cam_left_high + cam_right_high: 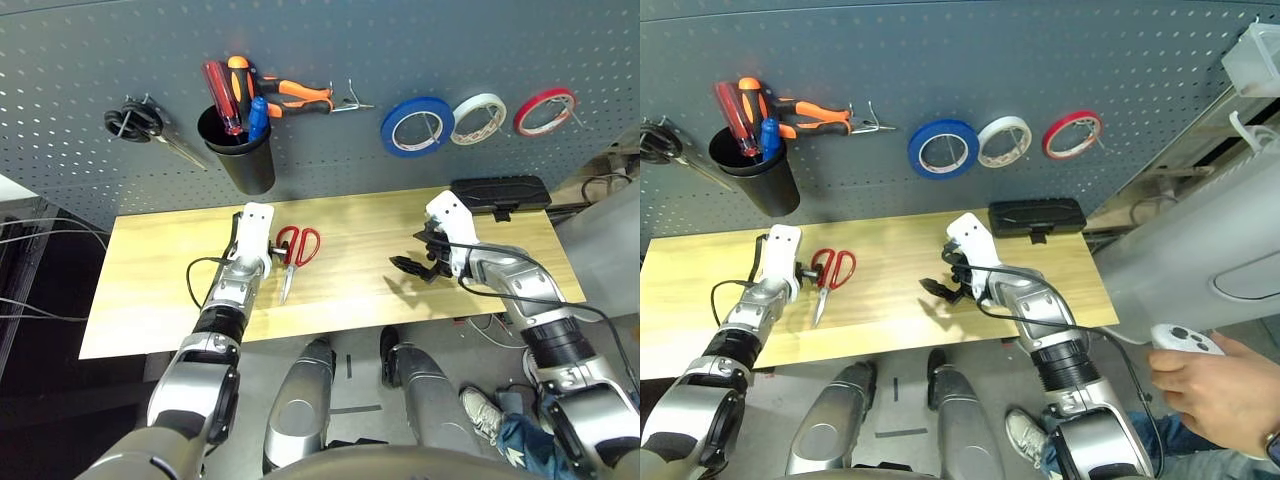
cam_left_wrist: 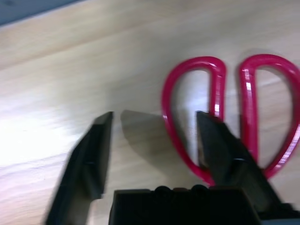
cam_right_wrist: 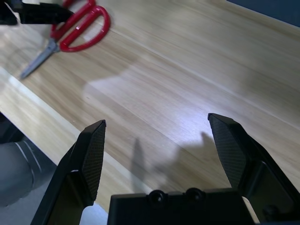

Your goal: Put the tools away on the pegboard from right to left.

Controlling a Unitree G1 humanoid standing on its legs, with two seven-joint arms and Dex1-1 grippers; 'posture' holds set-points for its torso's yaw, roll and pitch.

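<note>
Head views: red-handled scissors [image 1: 294, 251] lie flat on the bench [image 1: 160, 300], blades pointing toward the robot, just beside the left gripper [image 1: 272, 254]; the blue tape roll [image 1: 416, 126], the pliers [image 1: 285, 95] and the small blue-handled screwdriver [image 1: 257, 117] already sit on the pegboard [image 1: 330, 40], so the scissors are judged the last tool. The right gripper [image 1: 413, 266] hangs well apart from the scissors, fingers wide and empty. Left wrist view: the fingers are partly spread, one black finger [image 2: 220, 145] over the near red loop, the other on bare wood; nothing is held. Risk: closing off-centre may catch one loop only, so the scissors pivot or slide. Right wrist view: fingers wide above bare bench, scissors beyond them.
</note>
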